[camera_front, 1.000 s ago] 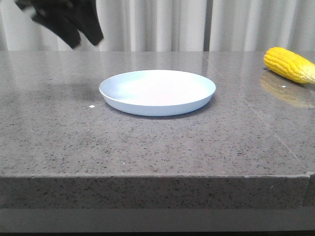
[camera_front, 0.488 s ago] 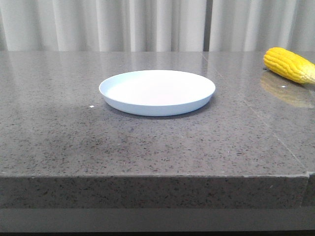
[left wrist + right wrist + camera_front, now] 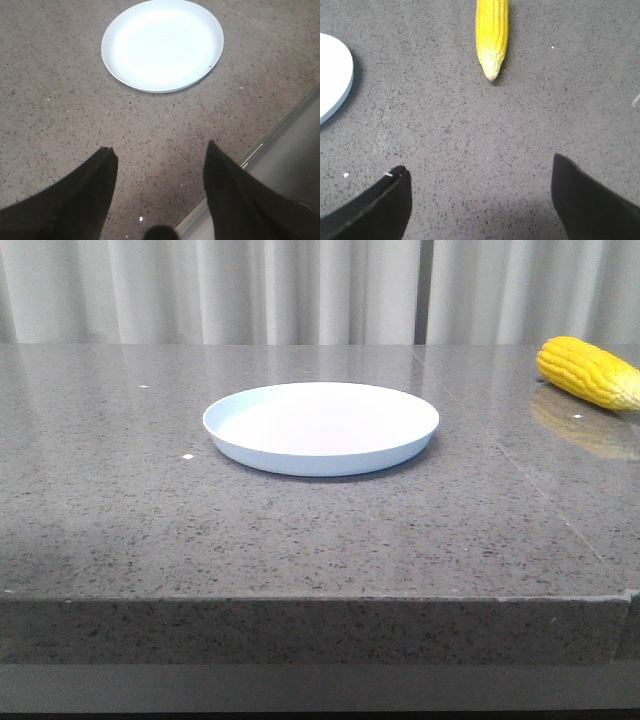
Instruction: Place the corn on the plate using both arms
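Note:
The pale blue-white plate (image 3: pixel 320 427) sits empty in the middle of the grey stone table; it also shows in the left wrist view (image 3: pixel 162 44) and, as an edge, in the right wrist view (image 3: pixel 332 80). The yellow corn (image 3: pixel 588 371) lies at the far right of the table, apart from the plate. In the right wrist view the corn (image 3: pixel 492 32) points its pale tip toward my right gripper (image 3: pixel 480 170), which is open and empty, well short of it. My left gripper (image 3: pixel 159 150) is open and empty over bare table near the table's edge, short of the plate. Neither gripper shows in the front view.
The table's front edge (image 3: pixel 320 600) runs across the front view. A table edge with a metal strip (image 3: pixel 260 150) lies beside my left gripper. Curtains (image 3: pixel 320 290) hang behind the table.
A black gripper that hung at the upper left of the front view one second ago has left that view. The plate and corn have not moved.

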